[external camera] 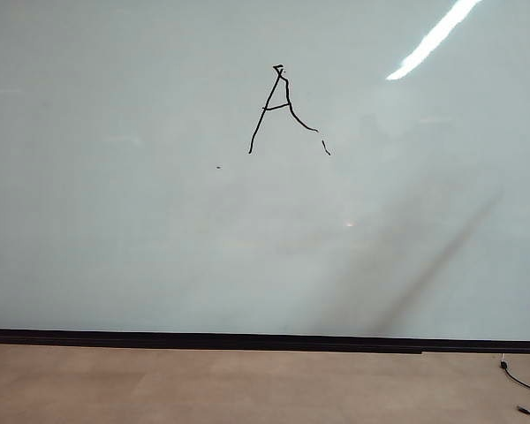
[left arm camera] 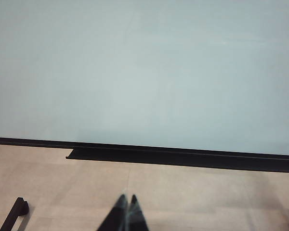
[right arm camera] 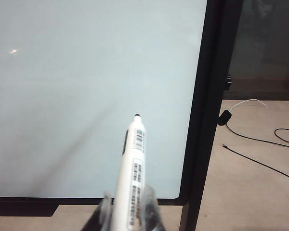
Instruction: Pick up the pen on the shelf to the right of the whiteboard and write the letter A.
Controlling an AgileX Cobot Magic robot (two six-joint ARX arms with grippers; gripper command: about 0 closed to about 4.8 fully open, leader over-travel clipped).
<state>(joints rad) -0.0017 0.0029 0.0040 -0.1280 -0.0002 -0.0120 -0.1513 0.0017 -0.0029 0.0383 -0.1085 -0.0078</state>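
Observation:
The whiteboard [external camera: 115,247] fills the exterior view, and a thin, shaky black letter A [external camera: 283,110] with a broken right leg is drawn on its upper middle. Neither gripper shows in that view. In the right wrist view my right gripper [right arm camera: 126,202] is shut on the pen [right arm camera: 131,168], a slim white marker with black lettering whose dark tip points toward the whiteboard [right arm camera: 86,72] near its right edge. In the left wrist view my left gripper [left arm camera: 127,198] is shut and empty, low in front of the whiteboard [left arm camera: 144,72].
A tiny dark speck [external camera: 218,166] marks the board left of the A. A black strip [external camera: 247,340] runs along the board's bottom edge, with a black shelf [left arm camera: 183,158] below it. Cables [right arm camera: 260,139] lie on the tan floor beyond the board's black right frame [right arm camera: 207,110].

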